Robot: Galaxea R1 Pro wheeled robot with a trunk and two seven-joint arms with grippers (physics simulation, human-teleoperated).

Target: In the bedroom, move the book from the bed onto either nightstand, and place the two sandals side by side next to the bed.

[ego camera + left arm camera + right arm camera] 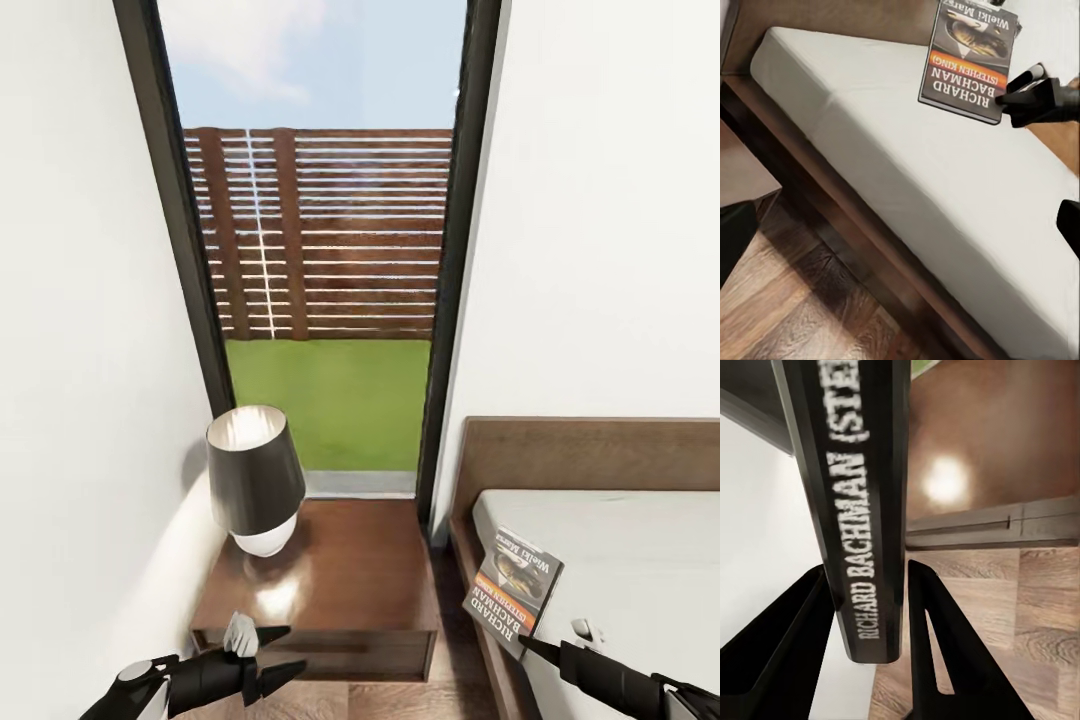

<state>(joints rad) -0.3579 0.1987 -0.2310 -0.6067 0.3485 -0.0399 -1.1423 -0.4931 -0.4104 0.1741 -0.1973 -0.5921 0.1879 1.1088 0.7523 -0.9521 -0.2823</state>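
Holding the book (pixel 515 590) in your right pincer (pixel 530 645) at lower right of the head frame, you've got it lifted just above the bed (pixel 620 540) edge; the wrist view shows the fingers clamped on its spine. Your left pincer (pixel 275 655) at the bottom sits spread apart, gripping nothing. Further back, the nightstand (pixel 350 580) has bare top beside the lamp (pixel 255 480). So I'd say the book's halfway done, and no sandals are in view.

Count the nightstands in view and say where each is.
1. The nightstand stands below the window, between the left wall and the bed, with a lamp on it. Another may sit out of frame.
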